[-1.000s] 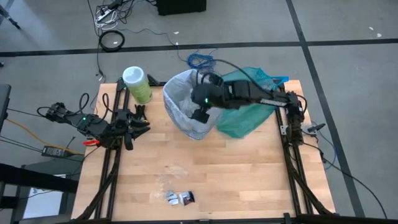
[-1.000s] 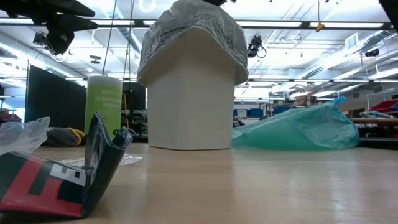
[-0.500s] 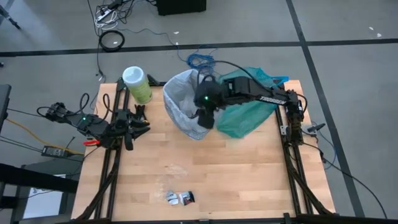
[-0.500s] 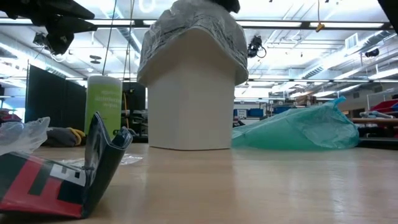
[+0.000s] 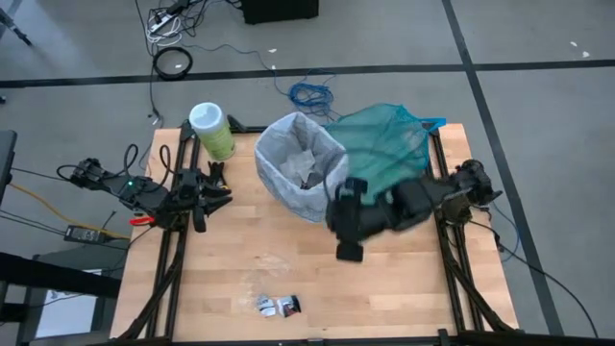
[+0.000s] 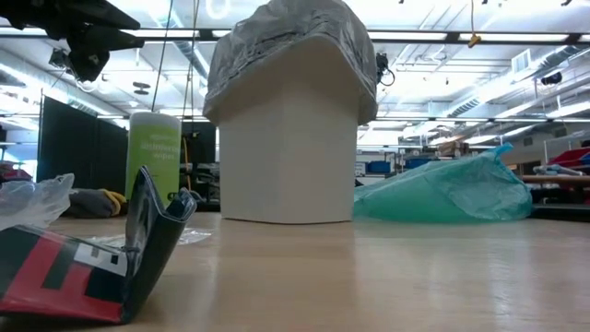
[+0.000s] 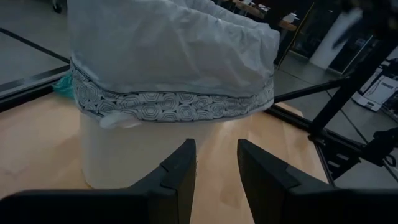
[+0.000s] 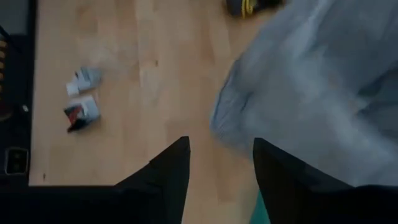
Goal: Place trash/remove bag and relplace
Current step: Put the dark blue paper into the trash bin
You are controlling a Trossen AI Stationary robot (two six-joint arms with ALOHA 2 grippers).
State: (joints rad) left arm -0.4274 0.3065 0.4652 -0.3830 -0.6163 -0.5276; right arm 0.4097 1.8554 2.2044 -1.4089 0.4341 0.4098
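Bin (image 5: 300, 179) standing upright just beyond the right gripper (image 5: 346, 229), mouth up, long axis vertical. Pale bag (image 6: 290, 41) lining it, rim folded down over the outside, apparently so the liner stays put while scraps drop in. Some trash (image 5: 309, 179) already inside; more scraps (image 5: 279, 307) lying on the table (image 5: 384, 288), well apart from the right gripper, toward the near edge. Right gripper hovering above bare wood, fingers (image 8: 165, 171) parted, holding nothing, probably freed for another pickup. Left gripper (image 5: 213, 187) parked beside the bin, fingers (image 7: 180, 171) slightly parted, empty, pointing at it. Teal bag (image 5: 389, 144) heaped just behind the right arm.
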